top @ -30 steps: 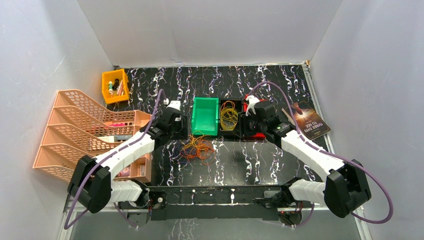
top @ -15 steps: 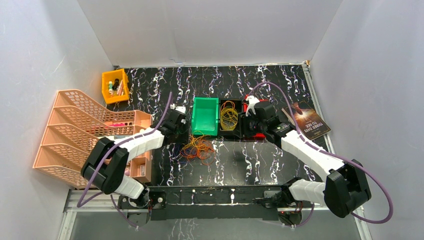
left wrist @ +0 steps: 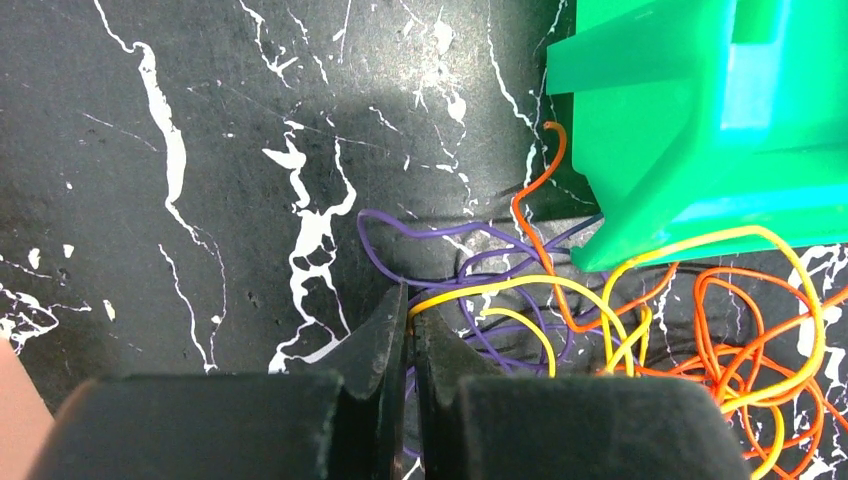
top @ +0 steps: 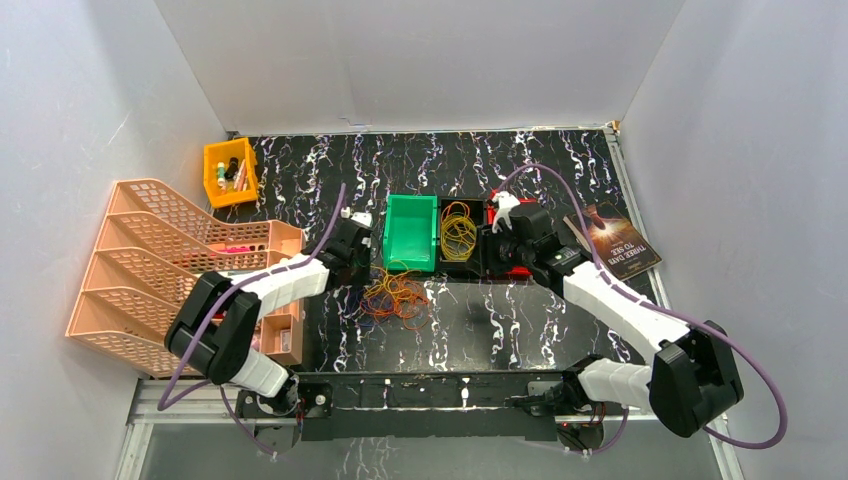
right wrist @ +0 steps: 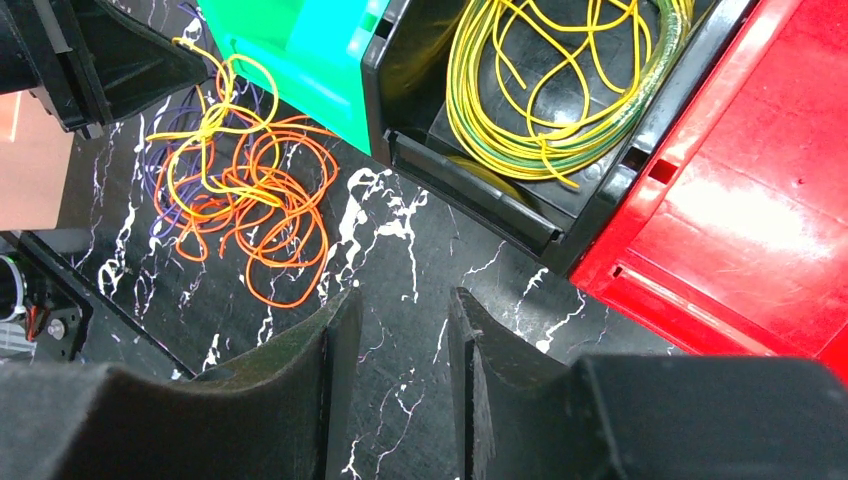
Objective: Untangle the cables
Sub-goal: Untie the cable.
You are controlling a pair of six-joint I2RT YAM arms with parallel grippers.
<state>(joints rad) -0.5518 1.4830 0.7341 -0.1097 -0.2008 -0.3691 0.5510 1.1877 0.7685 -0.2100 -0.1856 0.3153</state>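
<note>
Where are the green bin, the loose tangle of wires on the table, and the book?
green bin [top: 411, 235], overhead view, on its bare inner floor.
tangled cables [top: 397, 298], overhead view, on the middle of the orange bunch.
book [top: 620, 241], overhead view, on the middle of its cover.

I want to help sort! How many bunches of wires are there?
2. A tangled orange, yellow and purple bunch lies on the table before the green bin; a yellow bunch sits in the black bin. The red bin is partly hidden, so more may be there.
</note>
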